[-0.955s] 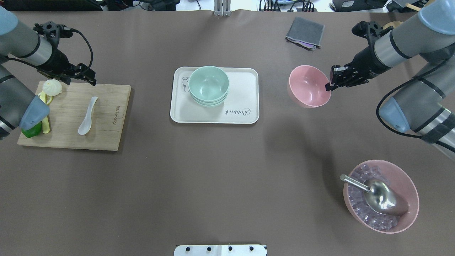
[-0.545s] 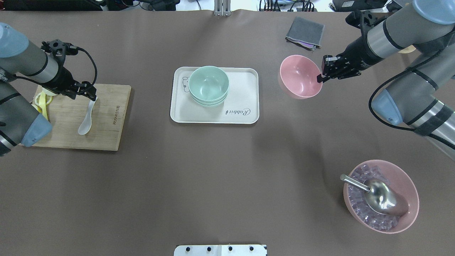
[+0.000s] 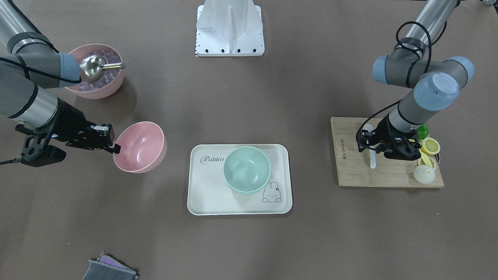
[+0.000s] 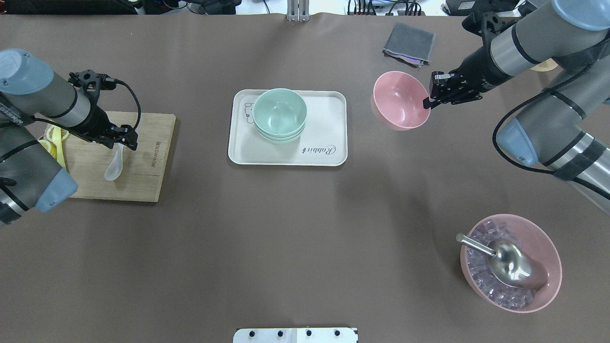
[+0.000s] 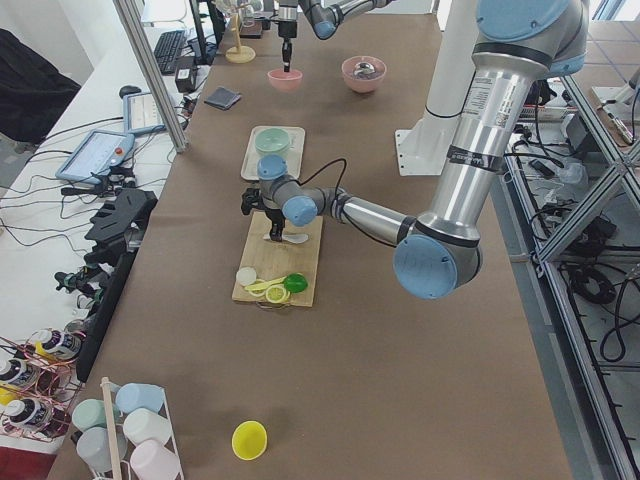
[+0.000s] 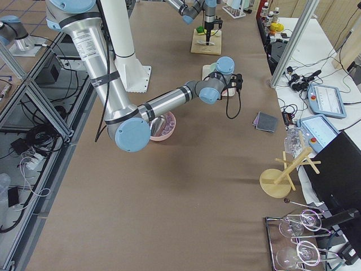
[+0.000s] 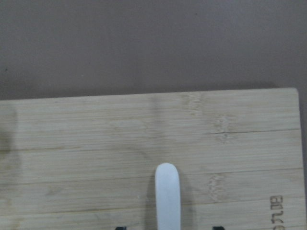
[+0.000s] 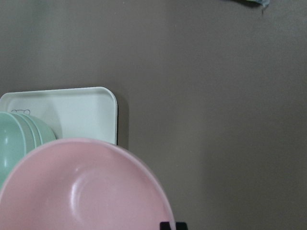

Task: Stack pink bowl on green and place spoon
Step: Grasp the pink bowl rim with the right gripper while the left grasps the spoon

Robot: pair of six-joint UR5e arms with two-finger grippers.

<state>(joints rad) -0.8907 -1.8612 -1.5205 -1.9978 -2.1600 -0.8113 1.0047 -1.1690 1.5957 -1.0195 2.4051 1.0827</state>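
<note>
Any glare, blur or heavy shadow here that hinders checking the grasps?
Overhead exterior: sharp, even light, with strong glare on the steel scoop. Left wrist: the spoon is soft-edged near the lens. Right wrist: the pink bowl fills the lower frame and shows a mild sheen.

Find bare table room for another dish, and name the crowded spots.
Free: the broad stretch between tray, cutting board and ice bowl. Crowded: the board's outer end, by the lemon, and the tray's middle under the green bowls.
</note>
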